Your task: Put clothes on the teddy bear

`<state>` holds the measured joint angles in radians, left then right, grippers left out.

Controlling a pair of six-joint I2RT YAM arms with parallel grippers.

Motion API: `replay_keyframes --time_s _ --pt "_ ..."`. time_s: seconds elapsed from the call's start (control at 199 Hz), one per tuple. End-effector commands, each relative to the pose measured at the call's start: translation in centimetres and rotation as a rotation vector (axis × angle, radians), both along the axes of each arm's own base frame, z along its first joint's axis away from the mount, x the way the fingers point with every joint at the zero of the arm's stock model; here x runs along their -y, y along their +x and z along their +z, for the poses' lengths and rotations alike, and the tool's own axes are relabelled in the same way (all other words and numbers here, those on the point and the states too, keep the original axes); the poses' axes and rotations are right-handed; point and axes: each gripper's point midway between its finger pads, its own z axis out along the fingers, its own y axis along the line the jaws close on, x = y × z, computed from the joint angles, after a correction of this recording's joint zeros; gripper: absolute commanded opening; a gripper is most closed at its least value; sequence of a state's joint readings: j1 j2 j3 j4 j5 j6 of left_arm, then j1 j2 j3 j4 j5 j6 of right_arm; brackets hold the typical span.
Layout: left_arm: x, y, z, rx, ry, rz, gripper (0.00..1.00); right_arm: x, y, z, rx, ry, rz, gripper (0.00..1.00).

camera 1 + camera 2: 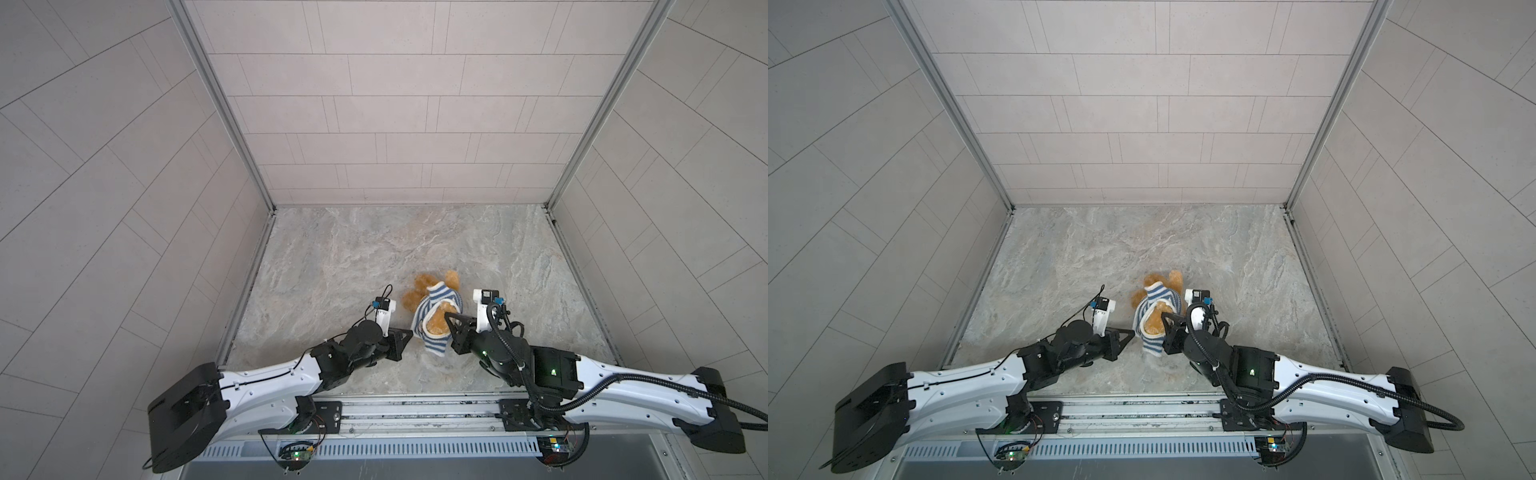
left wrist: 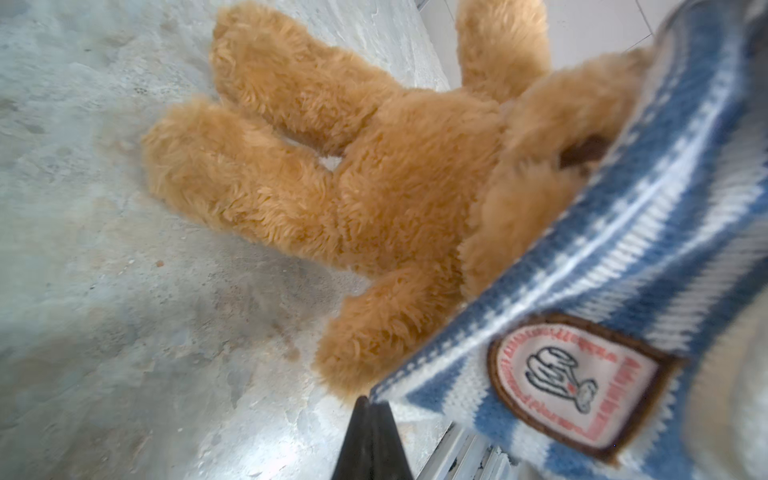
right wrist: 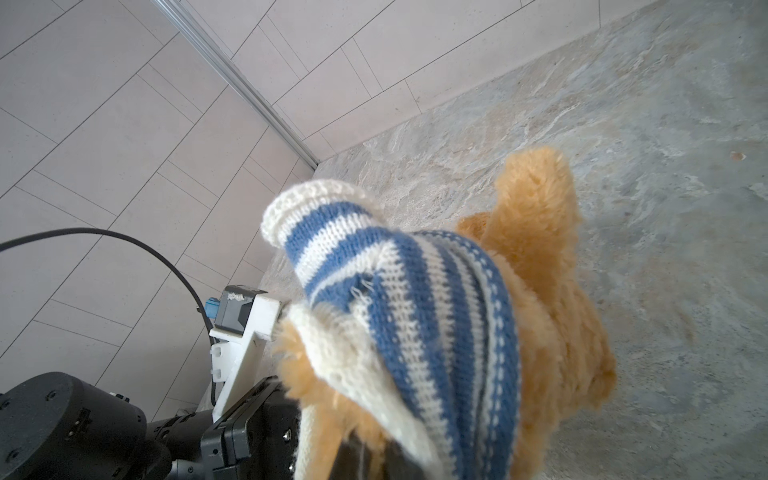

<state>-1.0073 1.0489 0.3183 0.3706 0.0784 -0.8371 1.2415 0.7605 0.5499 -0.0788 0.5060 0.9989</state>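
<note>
The teddy bear (image 1: 424,284) (image 1: 1156,280) lies on the marble floor between both arms, legs toward the back wall. A blue-and-white striped shirt (image 1: 440,293) (image 1: 1158,297) covers its upper half, and its head shows inside the stretched opening. In the left wrist view my left gripper (image 2: 370,409) is shut, pinching the shirt's (image 2: 644,232) hem corner next to the badge (image 2: 573,386), beside the bear's (image 2: 395,174) arm. My right gripper (image 3: 365,457) is shut on the opposite edge of the shirt (image 3: 415,299), its tips half hidden by knit and fur (image 3: 548,270).
Tiled walls close in the marble floor (image 1: 374,249) on three sides. A metal rail (image 1: 415,409) runs along the front edge under both arm bases. The left arm's white camera mount (image 3: 241,316) sits close to the shirt.
</note>
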Motion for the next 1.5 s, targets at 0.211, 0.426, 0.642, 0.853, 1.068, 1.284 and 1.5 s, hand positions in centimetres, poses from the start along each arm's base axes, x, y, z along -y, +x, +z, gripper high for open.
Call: replay_keyframes --time_s 0.211,0.426,0.642,0.853,1.068,1.284,1.5 --pt "3.3 0.4 3.0 0.044 -0.078 -0.044 0.00 0.1 0.5 2.7 0.029 0.125 -0.047 0.00" --pt "0.5 2.9 -1.4 -0.073 -0.065 0.047 0.00 0.8 0.4 3.5 0.046 0.158 -0.056 0.00" --pt "1.7 2.9 1.8 -0.023 -0.106 -0.008 0.00 0.5 0.6 3.2 0.060 0.137 -0.053 0.00" --pt "2.3 0.2 5.9 0.024 -0.166 -0.054 0.02 0.4 1.0 3.5 0.084 0.127 -0.079 0.00" --pt "-0.2 -1.7 9.6 0.080 -0.238 -0.002 0.34 -0.1 1.6 4.5 0.114 0.092 -0.093 0.00" --pt "-0.2 -3.6 11.0 0.098 -0.246 -0.051 0.54 -0.5 2.2 5.2 0.148 0.083 -0.119 0.00" --pt "2.1 -4.6 10.7 0.081 -0.234 -0.109 0.53 -1.6 2.6 6.4 0.152 0.099 -0.116 0.00"
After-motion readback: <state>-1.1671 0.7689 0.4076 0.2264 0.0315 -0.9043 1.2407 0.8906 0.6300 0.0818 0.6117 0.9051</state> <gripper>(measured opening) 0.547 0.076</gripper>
